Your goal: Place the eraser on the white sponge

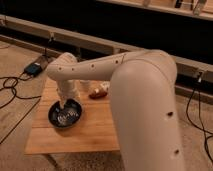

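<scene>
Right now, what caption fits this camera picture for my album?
Robot's gripper hovers over the black bowl on the wooden table.

The bowl sits on the left half of the table, the claw hanging directly over its inside. A small object lies behind and right of the bowl. Cables cross the floor left of the table.
</scene>
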`<state>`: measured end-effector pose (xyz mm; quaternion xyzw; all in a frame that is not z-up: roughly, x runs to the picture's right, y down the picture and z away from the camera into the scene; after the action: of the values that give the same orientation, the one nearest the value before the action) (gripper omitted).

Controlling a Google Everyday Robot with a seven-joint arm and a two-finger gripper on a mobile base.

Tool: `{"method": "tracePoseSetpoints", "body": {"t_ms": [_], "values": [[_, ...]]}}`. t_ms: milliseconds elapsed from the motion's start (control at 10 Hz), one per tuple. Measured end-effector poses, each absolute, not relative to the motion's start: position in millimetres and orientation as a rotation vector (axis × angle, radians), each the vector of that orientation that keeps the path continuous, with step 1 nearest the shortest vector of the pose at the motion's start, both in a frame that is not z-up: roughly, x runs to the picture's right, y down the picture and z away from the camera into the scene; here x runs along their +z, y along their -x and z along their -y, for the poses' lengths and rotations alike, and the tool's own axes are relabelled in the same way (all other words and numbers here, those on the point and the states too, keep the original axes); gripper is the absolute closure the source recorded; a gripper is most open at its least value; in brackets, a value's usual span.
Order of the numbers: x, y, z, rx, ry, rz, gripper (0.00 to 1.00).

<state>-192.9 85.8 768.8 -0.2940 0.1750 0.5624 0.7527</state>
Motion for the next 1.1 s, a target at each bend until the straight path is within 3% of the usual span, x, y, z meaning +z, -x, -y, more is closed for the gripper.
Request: {"method": "tracePoseSetpoints", "body": {"t_ms": [400,1100], "values": [[795.6,235.6,-84.0,0.999,0.676,-0.299,0.35],[861.5,270.0,-41.8,0.980,0.630,-0.241,0.35]]}}
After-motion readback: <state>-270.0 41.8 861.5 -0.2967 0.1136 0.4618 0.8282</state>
